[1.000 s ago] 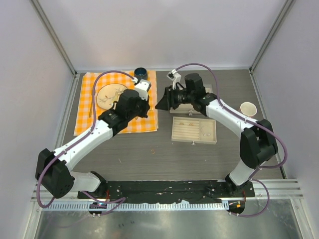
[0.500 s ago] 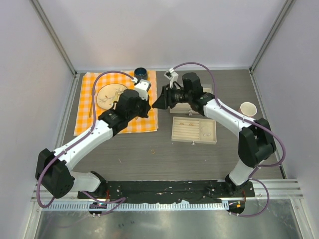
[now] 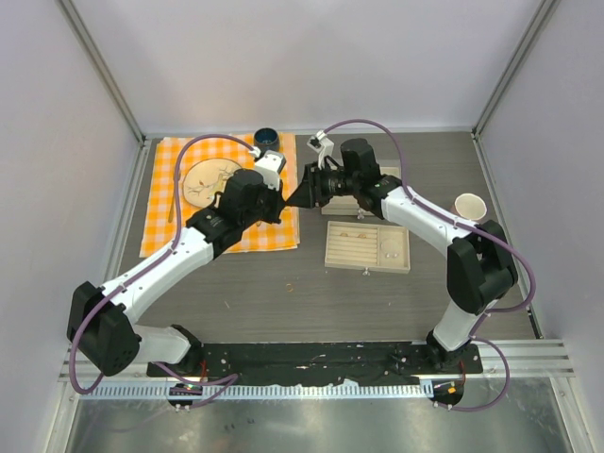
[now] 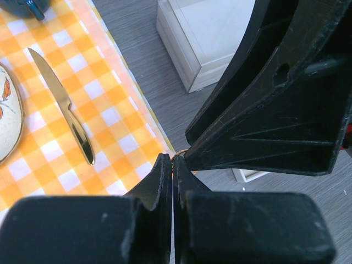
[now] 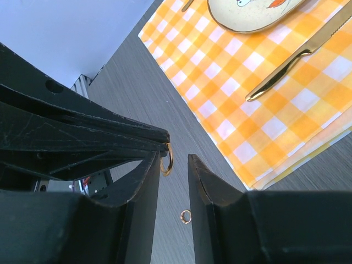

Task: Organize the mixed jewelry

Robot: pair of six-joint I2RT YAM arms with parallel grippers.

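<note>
Table [image 3: 236, 283]: dark grey, with both arms reaching out to meet above it near the middle.
Checked cloth [image 3: 160, 222]: orange and white, on the left; the meeting point sits just off its right edge.
Beige tray [image 3: 368, 257]: on the right half, near the right arm; what lies in its slots is too small to make out from above.
Left gripper [image 4: 172, 162]: fingers pressed together, pinching the gold ring at their very tips.
Right gripper [image 5: 173, 159]: fingers apart, one on each side of the ring; they seem not to touch it yet, though the angle is tight.
Gold ring [image 5: 166, 159]: lifted off the table, hanging edge-on from the left tips, between the right fingers.
Loose ring [image 5: 186, 216]: smaller, lying on the bare table below the handover.
Step in hand: passing one ring from left to right, likely on its way to the tray.
Next move calls for: the right fingers to pinch the ring squarely before the left lets go; a slip would drop it onto the table.
</note>
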